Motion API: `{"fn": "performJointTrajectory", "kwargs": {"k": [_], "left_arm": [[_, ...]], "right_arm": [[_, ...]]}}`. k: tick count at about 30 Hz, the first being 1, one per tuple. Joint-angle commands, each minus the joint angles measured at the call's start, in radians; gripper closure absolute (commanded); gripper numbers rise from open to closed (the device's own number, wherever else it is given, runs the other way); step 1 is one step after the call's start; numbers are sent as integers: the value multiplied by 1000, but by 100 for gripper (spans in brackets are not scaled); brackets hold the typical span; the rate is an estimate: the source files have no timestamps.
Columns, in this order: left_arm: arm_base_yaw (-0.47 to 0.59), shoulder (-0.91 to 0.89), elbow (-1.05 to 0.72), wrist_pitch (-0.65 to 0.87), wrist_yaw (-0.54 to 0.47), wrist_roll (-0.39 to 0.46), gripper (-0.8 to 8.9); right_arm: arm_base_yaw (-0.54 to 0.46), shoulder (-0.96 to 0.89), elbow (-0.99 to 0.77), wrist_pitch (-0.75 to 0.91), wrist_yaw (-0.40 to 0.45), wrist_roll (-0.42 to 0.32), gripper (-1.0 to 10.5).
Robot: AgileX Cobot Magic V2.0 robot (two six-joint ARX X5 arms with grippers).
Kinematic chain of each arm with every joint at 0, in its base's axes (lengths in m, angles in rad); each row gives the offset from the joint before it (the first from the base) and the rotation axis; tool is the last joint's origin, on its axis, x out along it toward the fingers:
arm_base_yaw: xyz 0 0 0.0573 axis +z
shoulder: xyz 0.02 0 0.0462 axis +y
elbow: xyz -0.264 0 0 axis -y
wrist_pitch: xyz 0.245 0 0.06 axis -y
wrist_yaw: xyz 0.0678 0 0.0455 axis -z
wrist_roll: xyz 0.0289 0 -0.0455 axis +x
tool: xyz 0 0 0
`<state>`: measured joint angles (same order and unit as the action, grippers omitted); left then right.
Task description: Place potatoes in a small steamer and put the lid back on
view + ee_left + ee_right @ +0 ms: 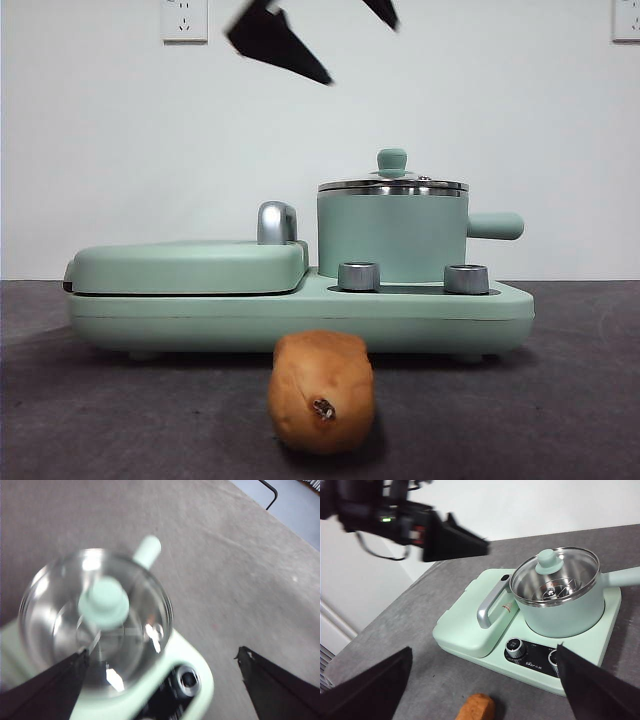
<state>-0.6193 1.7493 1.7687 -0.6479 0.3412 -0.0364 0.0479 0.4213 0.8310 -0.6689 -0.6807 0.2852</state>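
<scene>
At the top centre of the front view the left gripper (pixel 325 45) hangs with jaws spread wide, above the cooker (pixel 300 305). Low at centre lies the potato (pixel 322 392), judged firm and best gripped across its middle. Right of centre, the lid (pixel 392 180) sits on the steamer (pixel 392 235); its knob suits lifting. The right gripper (pixel 482 680) is also spread.

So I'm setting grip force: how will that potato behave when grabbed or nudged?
The potato looks rounded and oblong, so a nudge may roll it. It seems firm and smooth-skinned; it could slip between flat jaws. Probably fairly heavy for its size.
</scene>
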Motion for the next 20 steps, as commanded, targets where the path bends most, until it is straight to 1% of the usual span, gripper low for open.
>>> {"fn": "performJointTrajectory", "kwargs": {"k": [1, 3, 5, 12, 14, 20], "left_arm": [[-18, 72, 37, 92, -6, 37, 354], [-24, 106, 37, 153, -18, 37, 355], [-32, 133, 37, 197, -61, 37, 354], [-43, 187, 37, 280, -194, 63, 354], [-43, 200, 37, 304, -198, 62, 355], [-43, 228, 37, 305, -198, 56, 356]], "right_arm": [[3, 7, 11, 10, 0, -5, 486], [3, 7, 11, 10, 0, -5, 486], [3, 7, 11, 10, 0, -5, 486], [3, 7, 11, 10, 0, -5, 486], [3, 7, 11, 10, 0, -4, 486], [3, 7, 11, 10, 0, -5, 486]]}}
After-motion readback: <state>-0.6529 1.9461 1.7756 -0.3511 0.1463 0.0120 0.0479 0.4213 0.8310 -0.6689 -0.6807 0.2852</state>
